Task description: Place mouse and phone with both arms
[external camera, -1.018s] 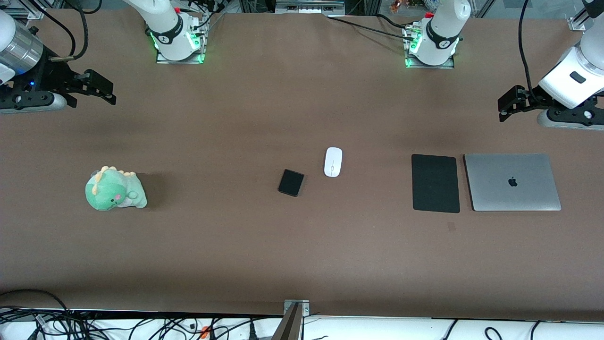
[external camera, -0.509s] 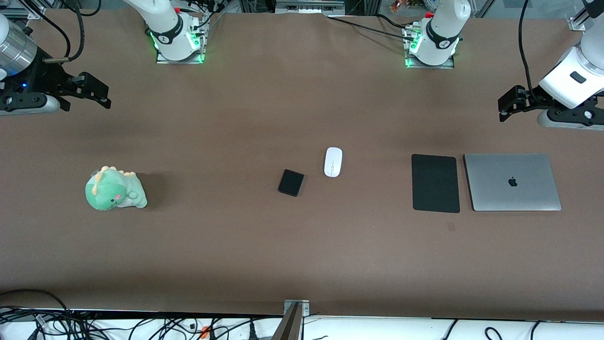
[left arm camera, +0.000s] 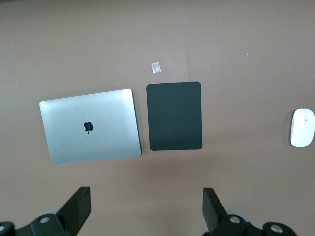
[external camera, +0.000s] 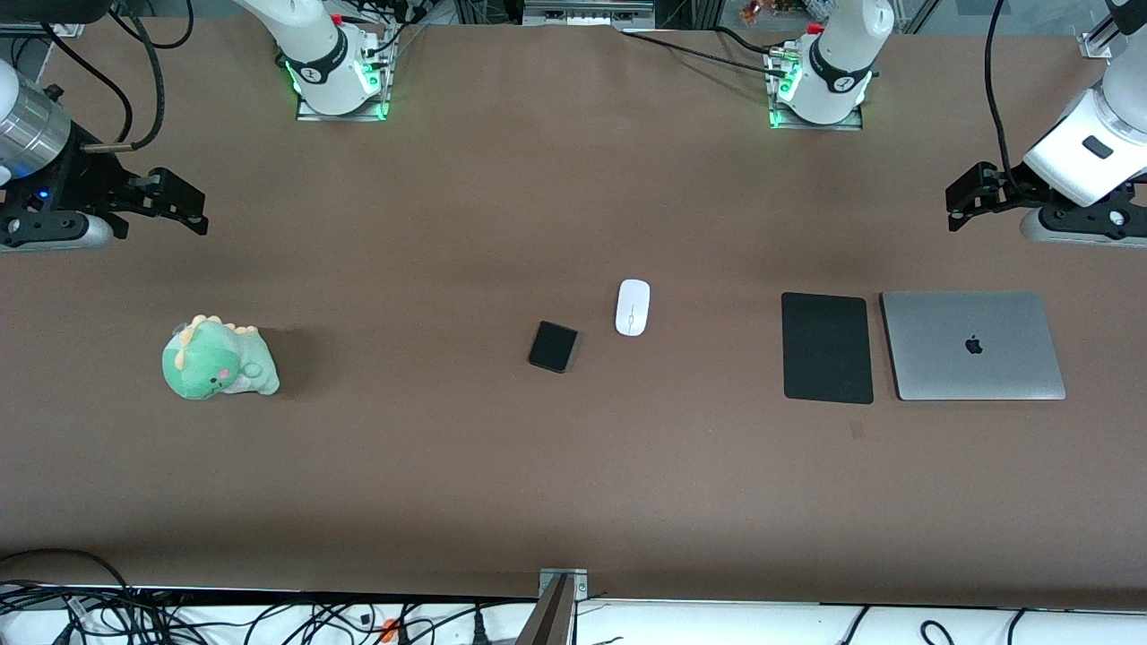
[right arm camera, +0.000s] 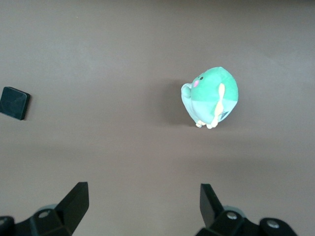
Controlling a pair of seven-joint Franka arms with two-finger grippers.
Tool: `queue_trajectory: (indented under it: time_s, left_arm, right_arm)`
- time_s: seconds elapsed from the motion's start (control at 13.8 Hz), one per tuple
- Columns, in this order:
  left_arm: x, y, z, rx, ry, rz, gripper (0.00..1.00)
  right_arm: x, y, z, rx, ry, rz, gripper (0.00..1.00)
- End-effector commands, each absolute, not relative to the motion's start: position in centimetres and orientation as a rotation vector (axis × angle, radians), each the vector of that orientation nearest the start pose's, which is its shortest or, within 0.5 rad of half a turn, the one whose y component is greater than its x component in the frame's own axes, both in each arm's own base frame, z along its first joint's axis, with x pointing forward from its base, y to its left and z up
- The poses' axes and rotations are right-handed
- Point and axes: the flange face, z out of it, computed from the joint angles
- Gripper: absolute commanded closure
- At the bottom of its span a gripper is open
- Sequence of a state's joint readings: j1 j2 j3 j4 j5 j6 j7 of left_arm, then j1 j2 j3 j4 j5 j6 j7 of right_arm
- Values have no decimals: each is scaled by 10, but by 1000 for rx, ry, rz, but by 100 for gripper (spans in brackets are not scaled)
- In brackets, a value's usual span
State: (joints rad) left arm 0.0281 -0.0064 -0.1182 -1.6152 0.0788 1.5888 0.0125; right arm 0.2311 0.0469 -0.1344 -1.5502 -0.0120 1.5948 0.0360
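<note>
The white oval mouse (external camera: pixel 633 307) lies on the brown table near its middle; the left wrist view shows the mouse (left arm camera: pixel 302 134) at its edge. The small black phone (external camera: pixel 553 347) lies beside it, slightly nearer the front camera; it also shows in the right wrist view as the phone (right arm camera: pixel 14 103). My left gripper (external camera: pixel 959 202) hangs open and empty over the table at the left arm's end, above the ground beside the laptop. My right gripper (external camera: pixel 193 202) hangs open and empty over the right arm's end. Each wrist view shows its own gripper, left (left arm camera: pixel 146 206) and right (right arm camera: pixel 143 204), with bare table between the fingers.
A black mat (external camera: pixel 827 348) and a closed grey laptop (external camera: pixel 973 346) lie side by side toward the left arm's end. A green plush dinosaur (external camera: pixel 218 358) sits toward the right arm's end. Cables run along the table's front edge (external camera: pixel 269 591).
My right gripper has drifted slightly lower in the front view, toward the plush dinosaur's side of the table. The left arm, mouse and phone have not moved.
</note>
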Motion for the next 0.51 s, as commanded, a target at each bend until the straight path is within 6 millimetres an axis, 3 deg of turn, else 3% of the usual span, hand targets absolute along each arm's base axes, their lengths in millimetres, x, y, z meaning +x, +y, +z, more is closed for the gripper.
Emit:
queue_trajectory:
  time_s: [0.0, 0.44]
  left_arm:
    - [554, -40, 615, -3062, 161, 26, 0]
    - [554, -41, 614, -3062, 163, 29, 0]
  right_arm:
    - [569, 57, 617, -3218, -117, -5, 0]
    - [572, 59, 614, -3240, -120, -14, 0]
